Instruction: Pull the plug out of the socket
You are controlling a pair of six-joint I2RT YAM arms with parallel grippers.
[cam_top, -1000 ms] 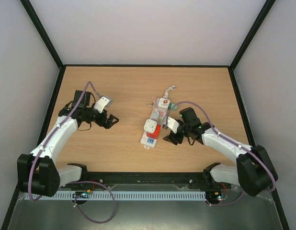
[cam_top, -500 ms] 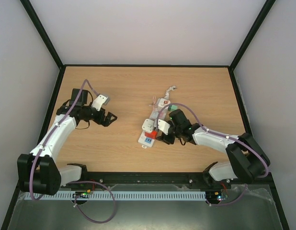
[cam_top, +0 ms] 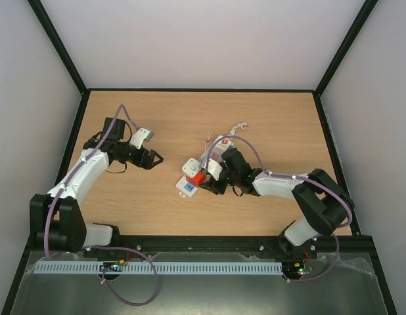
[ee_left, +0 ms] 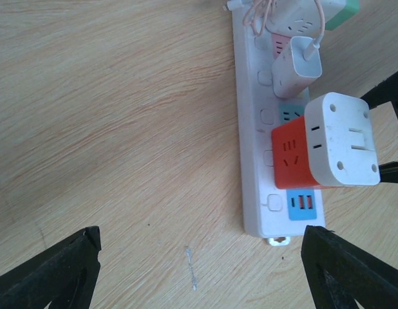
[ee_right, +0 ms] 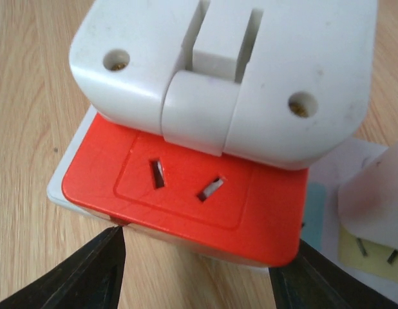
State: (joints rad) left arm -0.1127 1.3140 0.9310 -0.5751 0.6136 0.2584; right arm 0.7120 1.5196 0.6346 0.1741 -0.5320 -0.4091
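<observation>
Socket (cam_top: 188,189) well inside table (cam_top: 157,118) edges

Tabletop (ee_left: 122,129): matt wood grain, faint scuffs. Socket (ee_left: 248,161): smooth white plastic, slight sheen. Cube plug (ee_left: 315,151): glossy red-and-white plastic.

Light wood-grain counter (cam_top: 177,111) sits enclosed by plain pale walls (cam_top: 203,39) and black frame posts (cam_top: 60,46) under even light.
</observation>
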